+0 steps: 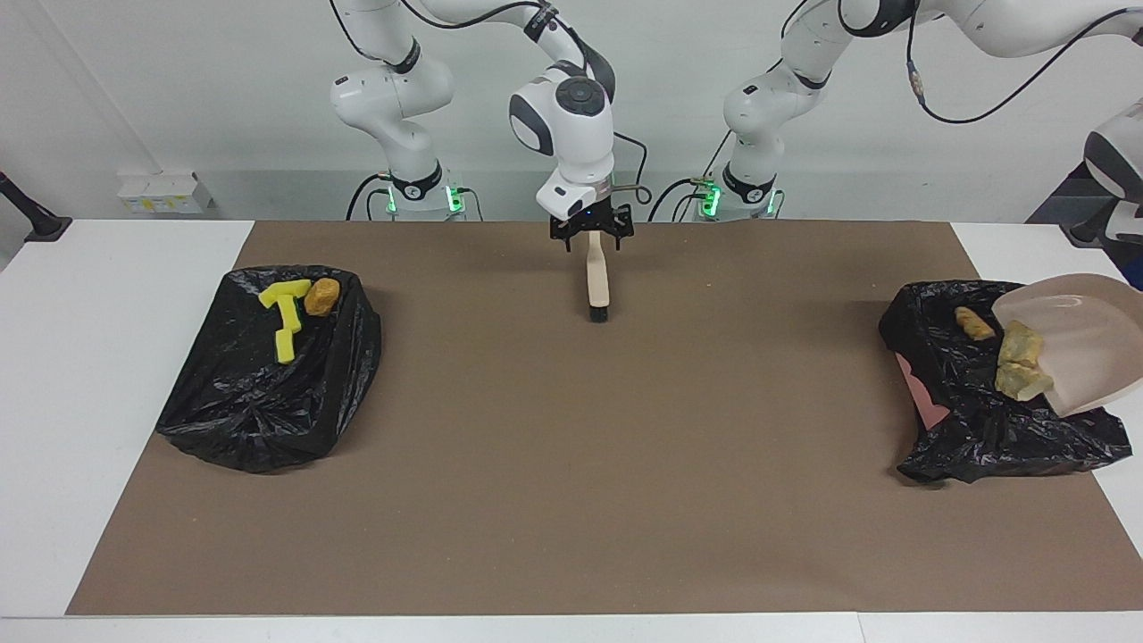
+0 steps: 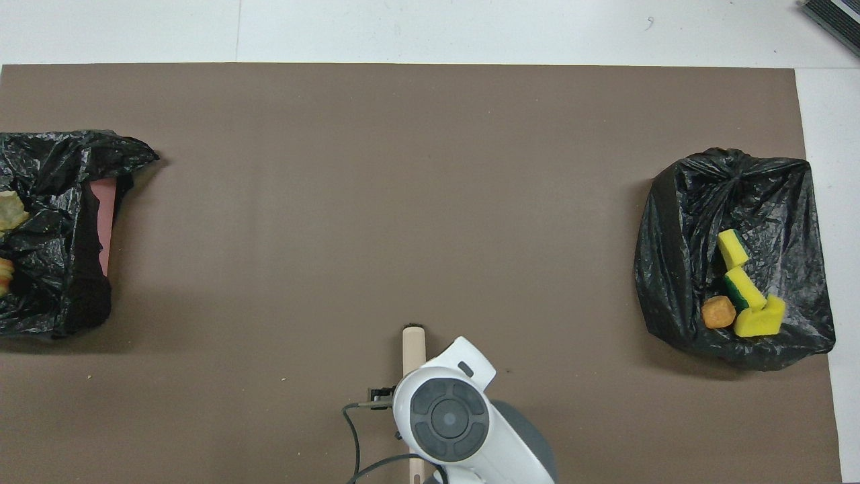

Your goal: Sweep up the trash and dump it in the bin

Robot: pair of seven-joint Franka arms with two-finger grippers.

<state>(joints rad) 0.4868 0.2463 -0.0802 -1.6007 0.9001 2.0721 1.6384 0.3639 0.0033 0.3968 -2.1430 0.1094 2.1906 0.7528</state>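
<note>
- Mat (image 1: pixel 571 500), brown, covers most of the white table and serves as the reference for everything below.
- Black-bagged bin (image 1: pixel 982 420) sits on the mat's end toward the left arm. Its crinkled plastic is slumped, and a strip of the pink wall shows on the side facing the mat's middle.
- Second black bag (image 1: pixel 268 393) lies on the mat's end toward the right arm, bunched and glossy.
- Beige dustpan (image 1: pixel 1085 335) hangs over the black-bagged bin, tipped steeply with its open lip down toward the plastic. Its handle runs out of the facing view.
- Left gripper is out of frame past the mat's left-arm end, with its fingers closed on the dustpan's handle.
- Right gripper (image 1: pixel 591 234) is low over the mat's edge nearest the robots, about midway along it. Its fingers are spread apart on either side of the brush's handle tip.
- Beige brush (image 1: pixel 596 277) lies flat on the mat, handle toward the robots, black bristles toward the mat's centre.
- Sponge pieces (image 1: pixel 286 317), bright yellow with green backing, rest in a crooked line on the second black bag, on its part nearest the robots.
- Pale chunks: two yellow-tan ones (image 1: pixel 1018 362) sit at the dustpan's lip, and a third (image 1: pixel 973 323) lies on the bin's plastic.
- Orange-brown lump (image 1: pixel 322 296), rounded, touches the sponge pieces.
</note>
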